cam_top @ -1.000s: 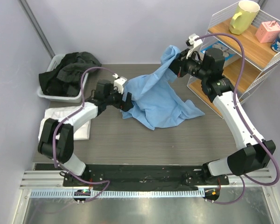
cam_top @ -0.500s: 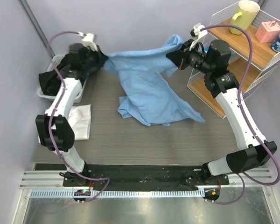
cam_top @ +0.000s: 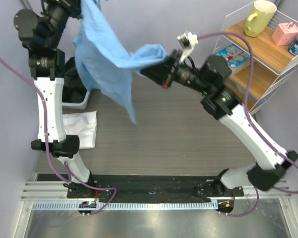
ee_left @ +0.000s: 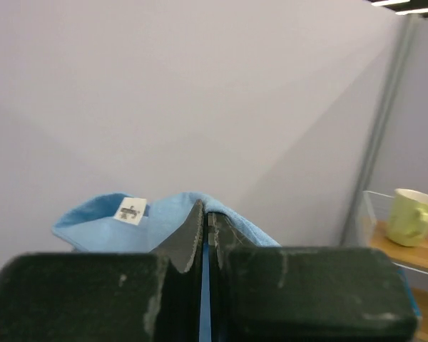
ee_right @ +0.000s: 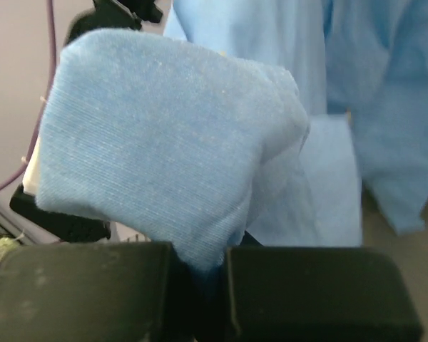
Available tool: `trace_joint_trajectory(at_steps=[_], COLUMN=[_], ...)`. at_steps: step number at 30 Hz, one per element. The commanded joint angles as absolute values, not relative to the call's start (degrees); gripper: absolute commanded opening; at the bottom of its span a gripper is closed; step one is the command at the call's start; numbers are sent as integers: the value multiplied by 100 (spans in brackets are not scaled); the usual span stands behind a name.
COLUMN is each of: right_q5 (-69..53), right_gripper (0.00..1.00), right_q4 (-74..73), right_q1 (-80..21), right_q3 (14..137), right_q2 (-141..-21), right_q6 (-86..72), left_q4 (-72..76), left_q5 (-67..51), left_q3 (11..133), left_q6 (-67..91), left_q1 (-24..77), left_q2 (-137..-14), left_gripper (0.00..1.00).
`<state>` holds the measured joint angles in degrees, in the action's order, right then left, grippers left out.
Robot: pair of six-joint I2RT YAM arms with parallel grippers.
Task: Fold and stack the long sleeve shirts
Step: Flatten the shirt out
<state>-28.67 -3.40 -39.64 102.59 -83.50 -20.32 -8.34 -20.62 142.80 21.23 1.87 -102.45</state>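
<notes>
The light blue long sleeve shirt (cam_top: 107, 54) hangs in the air, stretched between both grippers, its lower tip dangling above the table. My left gripper (cam_top: 83, 7) is raised high at the top left, shut on one edge of it; in the left wrist view the blue cloth (ee_left: 164, 217) with a small label is pinched in that gripper (ee_left: 205, 217). My right gripper (cam_top: 156, 70) is shut on the other end, and a fold of cloth (ee_right: 164, 135) drapes over that gripper (ee_right: 210, 260). The white shirt (cam_top: 82, 130) lies flat on the table at the left.
A white bin (cam_top: 75, 103) of dark clothes stands at the back left, partly behind the hanging shirt. A wire-and-wood shelf (cam_top: 268, 54) at the right holds a yellow mug (cam_top: 260, 17) and a pink box (cam_top: 286, 33).
The left gripper closed on the blue shirt and rose high to the back left. The right gripper swung left and up. The shirt has come off the table.
</notes>
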Motion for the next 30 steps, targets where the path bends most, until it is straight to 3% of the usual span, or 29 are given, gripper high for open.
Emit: trace_joint_trajectory(at_steps=[1,3,4,6,7,9,10,13,15,16,18,19,24,28,30], right_q5=[-2313,-2285,-2294,-2749,-2995,-3620,-3804,-3676,-3176,-3086,-2831,-2647,-2014,-2328,-2416], right_gripper=[1,7,26,53,76,97,100,100,100,100,100,100,98,80,67], right_q4=[72,-304,-777,-1071,-1246,-1580,-2000,-3237,-3681,-3961,-4069,-4069,-3789,-3779,-3849], right_q1=[-3964,-3990,-3990,-3990,-3990,-3999,-3999,-4008,-4008,-3999,-3999,-3990,-3780,-2937,-2621], right_q3=[8196,7300,7095,6612,6479,6337,6363,6942,7284,7364,7392,7357,7006,6970,7058], right_q2=[-6665,-6112,-5961,-5653,-5364,-5151,-5081,-5237,-5308,-5317,-5282,-5291,-5859,-6827,-7353], right_q6=[-2917,-3024,-2936,-2358,-2103,-1390,-1197,-134,435,640,982,1124,1775,2178,2398], left_q4=[-897,-905,-905,-975,-1211,-1790,-2080,-3627,-3745,-3570,-3113,-3137,-4874,-5553,-5686], left_q5=[-2320,-2486,-2731,-3048,-3415,-3734,-3935,-3929,-4059,-4148,-4289,-4280,-3019,-2506,-2522], left_q3=[13863,13344,12759,12237,12017,11874,11918,12313,11614,11254,10194,9969,9205,8528,8246], left_q6=[2084,1917,1742,1574,1399,1135,786,335,342,404,492,388,-1332,-2134,-2328], left_q1=[1656,2195,2676,3101,3451,3743,3970,3991,3763,3422,3017,2658,2180,1908,1698], left_q2=[-10652,-10652,-10678,-10766,-10819,-11231,-11415,-11725,-11278,-11050,-10297,-10083,-9624,-9580,-9554], left_gripper=[0,0,0,0,0,14,46,61,62,75,79,91,91,86,84])
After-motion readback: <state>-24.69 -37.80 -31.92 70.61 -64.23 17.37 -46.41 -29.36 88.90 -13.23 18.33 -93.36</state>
